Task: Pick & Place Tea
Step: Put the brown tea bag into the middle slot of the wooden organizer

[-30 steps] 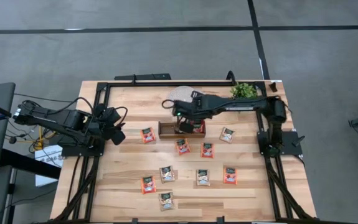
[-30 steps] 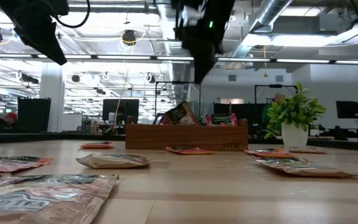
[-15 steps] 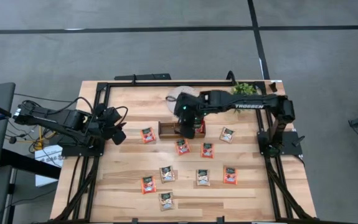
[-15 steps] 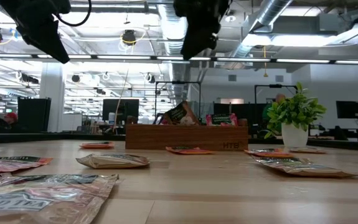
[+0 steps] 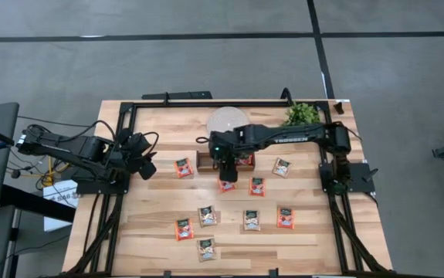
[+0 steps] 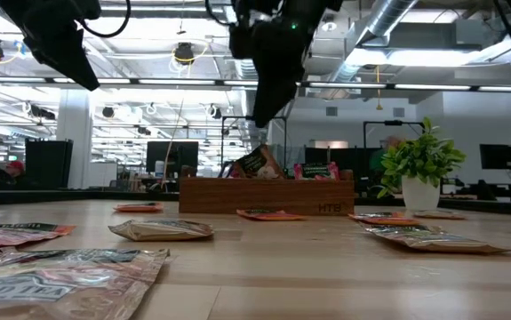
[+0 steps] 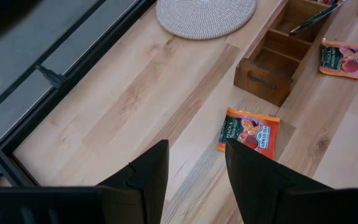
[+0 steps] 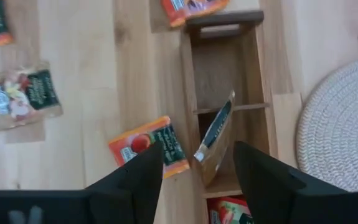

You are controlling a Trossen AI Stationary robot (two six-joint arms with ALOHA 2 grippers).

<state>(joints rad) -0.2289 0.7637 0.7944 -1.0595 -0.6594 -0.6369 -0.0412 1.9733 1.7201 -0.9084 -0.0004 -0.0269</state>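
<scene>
Several red-orange and pale tan tea sachets lie flat on the table, among them one (image 5: 182,167) left of the wooden tray (image 5: 206,161) and one (image 5: 226,184) just in front of it. In the tray's middle compartment a tan sachet (image 8: 216,140) leans on edge against the compartment wall. A red one (image 8: 225,213) sits in the neighbouring compartment. My right gripper (image 8: 197,171) hovers open above the tray (image 6: 267,196), touching nothing. My left gripper (image 7: 196,165) hangs open above the table's left side, with a red-orange sachet (image 7: 247,130) lying ahead of it.
A round white woven disc (image 5: 227,120) lies behind the tray. A small potted plant (image 5: 303,113) stands at the far right. More sachets (image 5: 252,220) are spread over the near half of the table. Bare wood lies at the far left (image 7: 122,93).
My right gripper has opened above the tray and shifted a little toward the table's left and near edges. The tan sachet stays leaning in the tray's middle compartment.
</scene>
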